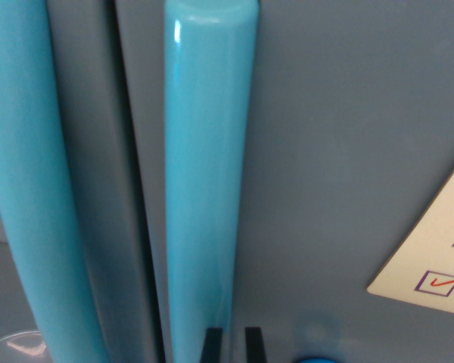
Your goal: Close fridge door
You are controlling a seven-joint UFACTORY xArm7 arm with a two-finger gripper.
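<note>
Close view along the front of a fridge, seen from the wrist camera. At the bottom edge of the frame, just right of centre, two dark fingertips of the gripper rise as short black bars with a narrow strip of grey between them; nothing lies in that strip, so the fingers are parted and grasp nothing. The left bar stands at the foot of the near blue handle, whether touching or only in front of it cannot be told. This handle is a glossy turquoise cylinder running from the bottom of the frame to its rounded end at the top centre, with a thin highlight down its left side. It is mounted on the fridge door, a flat grey panel filling the right half of the frame. A blue round spot, cut off by the lower edge, sits to the right of the fingertips, with a faint bluish reflection on the panel above it. At the lower right a cream card lies flat on the panel, carrying purple boxes, one with a red tick. Left of the handle a dark vertical seam divides this door from a second grey panel; the two edges lie close together. Farther left a second blue handle curves from top to bottom. The interior of the fridge is not visible.
</note>
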